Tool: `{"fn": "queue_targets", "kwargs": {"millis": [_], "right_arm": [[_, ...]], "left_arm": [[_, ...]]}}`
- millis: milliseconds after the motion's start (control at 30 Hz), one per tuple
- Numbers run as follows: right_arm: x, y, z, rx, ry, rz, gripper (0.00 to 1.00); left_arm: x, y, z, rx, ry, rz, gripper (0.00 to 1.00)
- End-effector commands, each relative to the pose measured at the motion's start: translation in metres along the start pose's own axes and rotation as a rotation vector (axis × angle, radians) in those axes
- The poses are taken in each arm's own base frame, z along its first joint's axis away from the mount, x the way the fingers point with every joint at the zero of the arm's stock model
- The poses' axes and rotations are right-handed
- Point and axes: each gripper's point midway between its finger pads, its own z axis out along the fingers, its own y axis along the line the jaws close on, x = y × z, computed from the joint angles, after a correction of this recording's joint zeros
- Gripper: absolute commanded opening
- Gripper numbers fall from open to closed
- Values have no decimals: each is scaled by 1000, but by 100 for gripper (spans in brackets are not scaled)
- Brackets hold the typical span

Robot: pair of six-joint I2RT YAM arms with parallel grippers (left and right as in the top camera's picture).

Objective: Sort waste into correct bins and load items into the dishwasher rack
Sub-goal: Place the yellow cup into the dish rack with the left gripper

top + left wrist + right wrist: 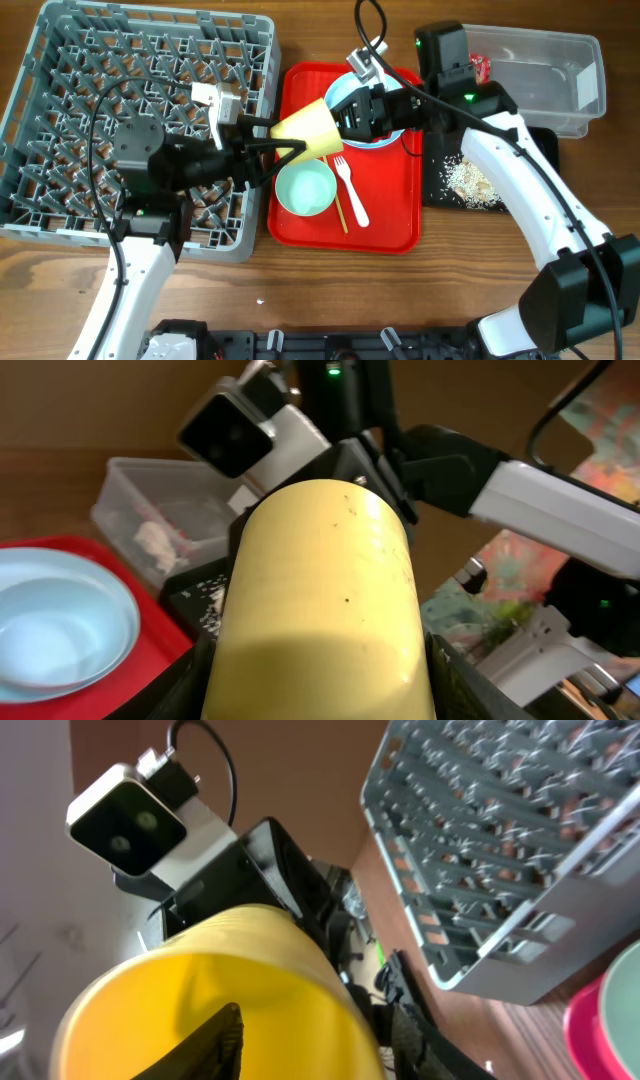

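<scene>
Yellow-green cup (320,600) fills the left wrist view, lying on its side in the air over the red tray (390,215), caught between both arms. The left pincer (280,140) is clamped around its narrow base end. The right pincer (347,115) straddles the rim with one finger (210,1040) inside the mouth; whether it presses cannot be told. The dishwasher rack (60,60) stands just beside the tray on the worktop (450,290), on the left arm's side.

The likely danger is a botched handover. If both arms pull while both grip, the cup may be wrenched loose. If one lets go too soon, the smooth tapered wall could slip and drop onto the pale green bowl (305,187), white fork (352,190) and chopstick (340,208) below. The inside finger might also snag the rim.
</scene>
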Motion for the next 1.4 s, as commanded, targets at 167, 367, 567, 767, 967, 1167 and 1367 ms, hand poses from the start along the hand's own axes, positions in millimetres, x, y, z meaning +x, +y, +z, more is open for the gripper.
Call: {"fn": "queue_targets", "kwargs": {"millis": [167, 367, 567, 767, 967, 1167, 1367], "right_arm": [[-16, -99, -61, 572, -209, 127, 55], [21, -138, -116, 1008, -142, 177, 49], [23, -113, -155, 1217, -100, 136, 49], [10, -103, -187, 1248, -202, 149, 60], [12, -109, -222, 1262, -276, 227, 73], [12, -109, -223, 1263, -278, 227, 76], [12, -109, -223, 1262, -278, 229, 76]], "left_arm": [[-8, 73, -54, -317, -86, -22, 45], [-1, 125, -123, -731, -186, -195, 27], [5, 125, -190, -1178, -192, -335, 23], [48, 115, -236, -1472, -42, -459, 23], [58, 122, -241, -1507, 17, -479, 23], [57, 149, -239, -1507, 34, -496, 25], [51, 171, -224, -1428, 21, -498, 25]]}}
